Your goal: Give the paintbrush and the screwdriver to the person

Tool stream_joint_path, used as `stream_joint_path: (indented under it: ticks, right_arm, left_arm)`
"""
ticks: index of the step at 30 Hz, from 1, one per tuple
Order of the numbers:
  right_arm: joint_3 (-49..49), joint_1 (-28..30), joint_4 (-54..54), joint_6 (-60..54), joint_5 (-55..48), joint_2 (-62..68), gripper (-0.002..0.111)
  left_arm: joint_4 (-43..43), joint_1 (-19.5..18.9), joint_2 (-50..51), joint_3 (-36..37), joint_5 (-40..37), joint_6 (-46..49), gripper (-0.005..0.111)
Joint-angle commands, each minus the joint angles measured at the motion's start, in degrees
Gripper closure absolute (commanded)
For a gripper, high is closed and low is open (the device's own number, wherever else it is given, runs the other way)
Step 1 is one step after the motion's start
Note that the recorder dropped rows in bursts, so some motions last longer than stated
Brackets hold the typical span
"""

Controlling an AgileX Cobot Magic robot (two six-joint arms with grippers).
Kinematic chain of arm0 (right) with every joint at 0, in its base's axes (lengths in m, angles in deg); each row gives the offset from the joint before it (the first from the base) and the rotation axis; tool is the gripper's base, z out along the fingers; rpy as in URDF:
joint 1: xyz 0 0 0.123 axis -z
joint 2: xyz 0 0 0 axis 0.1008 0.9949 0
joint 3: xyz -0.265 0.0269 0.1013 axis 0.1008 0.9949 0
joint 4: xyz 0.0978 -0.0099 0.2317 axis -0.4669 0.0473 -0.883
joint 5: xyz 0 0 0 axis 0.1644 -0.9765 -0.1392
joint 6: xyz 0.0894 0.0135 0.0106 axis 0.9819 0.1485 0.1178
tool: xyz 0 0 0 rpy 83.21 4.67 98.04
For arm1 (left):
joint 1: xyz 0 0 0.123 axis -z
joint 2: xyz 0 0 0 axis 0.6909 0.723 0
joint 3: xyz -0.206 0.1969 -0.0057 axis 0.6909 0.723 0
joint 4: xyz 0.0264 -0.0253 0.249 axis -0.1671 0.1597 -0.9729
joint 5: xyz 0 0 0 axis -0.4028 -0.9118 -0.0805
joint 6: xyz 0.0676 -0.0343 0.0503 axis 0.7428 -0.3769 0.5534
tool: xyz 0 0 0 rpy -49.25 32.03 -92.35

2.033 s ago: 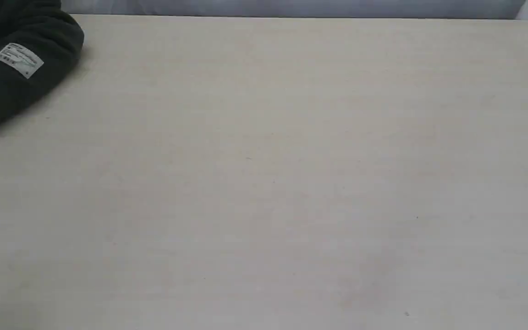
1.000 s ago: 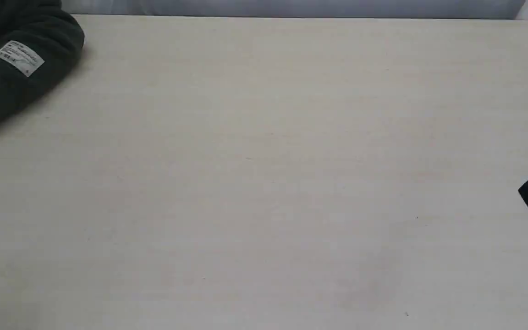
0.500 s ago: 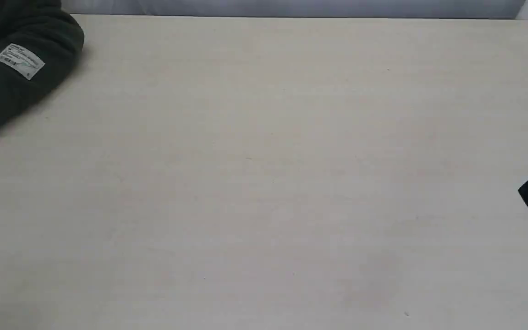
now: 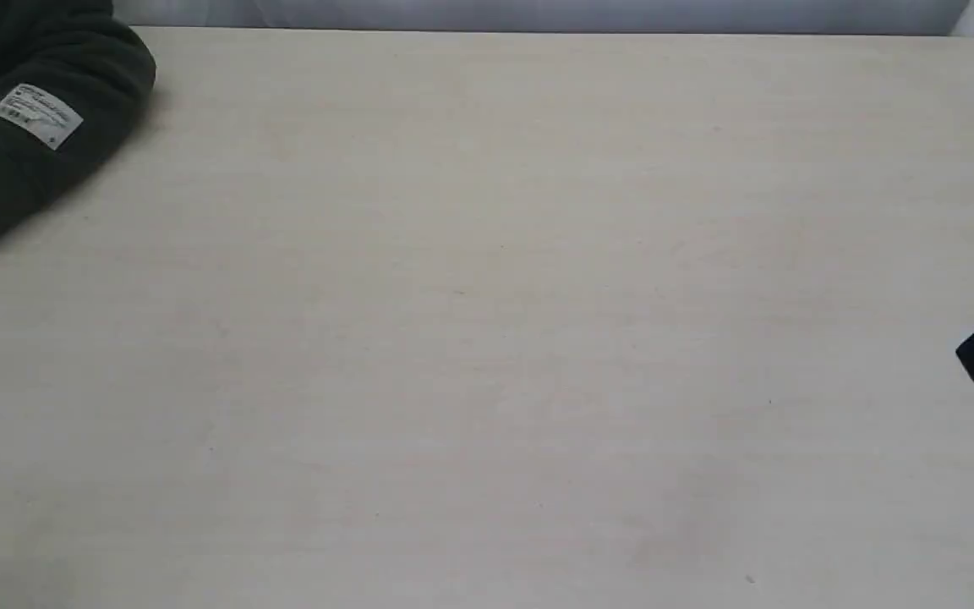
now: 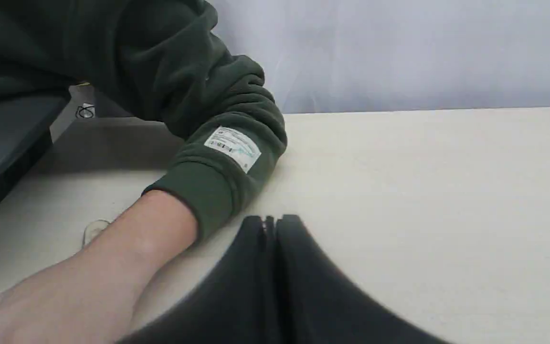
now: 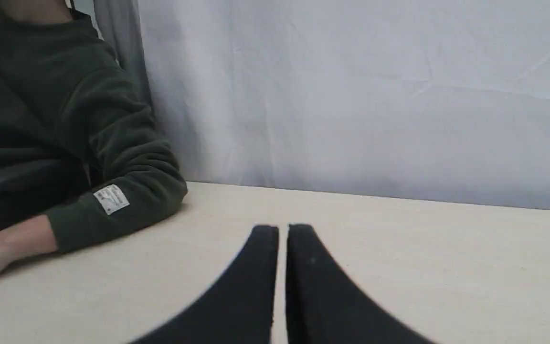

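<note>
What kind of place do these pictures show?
Probably a robot test setup, not a home: a pale beige table, a plain grey-white cloth backdrop behind it, and a person in a dark green sleeve whose arm rests on it.

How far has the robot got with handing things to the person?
Done: cannot tell; no paintbrush or screwdriver shows on the table. In hand: nothing, the left gripper and right gripper are both shut and empty. The person rests an arm on the table near the left gripper. Left: unclear, the tools are out of sight.
</note>
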Motion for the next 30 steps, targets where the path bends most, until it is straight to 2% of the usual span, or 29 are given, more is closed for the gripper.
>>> stream_joint_path:
  ticks: [1,16,22,30]
  right_arm:
    - [0.2,1.0,2.9,-1.3,-0.4,-0.3,0.104]
    - [0.2,24.3,4.4,-2.4,-6.8,-0.3,0.104]
    - [0.2,28.5,4.4,-2.9,-10.0,-0.3,0.104]
    - [0.2,28.8,5.7,-3.3,-15.4,-0.3,0.104]
  left_arm:
    - [0.2,0.4,-0.1,0.1,0.6,-0.1,0.107]
    - [0.2,0.4,-0.1,0.1,0.6,-0.1,0.107]
    - [0.2,0.4,-0.1,0.1,0.6,-0.1,0.107]
    - [0.3,0.4,-0.1,0.1,0.6,-0.1,0.107]
